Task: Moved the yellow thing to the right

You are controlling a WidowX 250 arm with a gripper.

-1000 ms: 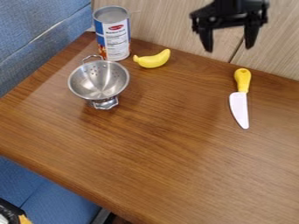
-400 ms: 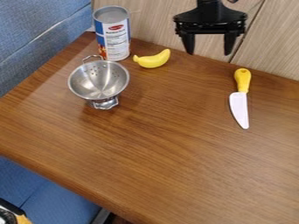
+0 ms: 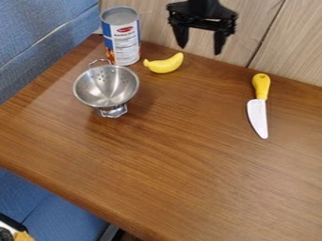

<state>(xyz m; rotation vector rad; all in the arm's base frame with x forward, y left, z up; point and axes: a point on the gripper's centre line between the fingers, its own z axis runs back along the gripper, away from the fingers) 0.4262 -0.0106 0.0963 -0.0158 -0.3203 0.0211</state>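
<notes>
the claw (image 3: pixel 200 50) hangs near the far edge of the desk (image 3: pixel 170 164), spread wide and empty. the toy banana (image 3: pixel 165 64) lies by that edge, toward the far left corner, just beside the can (image 3: pixel 127 42). descending too far left could tip the can; an off-centre pinch might roll the banana away; overshooting rightward could strike the toy knife (image 3: pixel 258 114).

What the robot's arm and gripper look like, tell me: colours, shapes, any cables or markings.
The arm is black. The gripper is black too, with a broad crosspiece, uneven and mechanical-looking along its lower side, and two dark jaws that narrow toward their tips. I can make out no cables or markings on either.
</notes>
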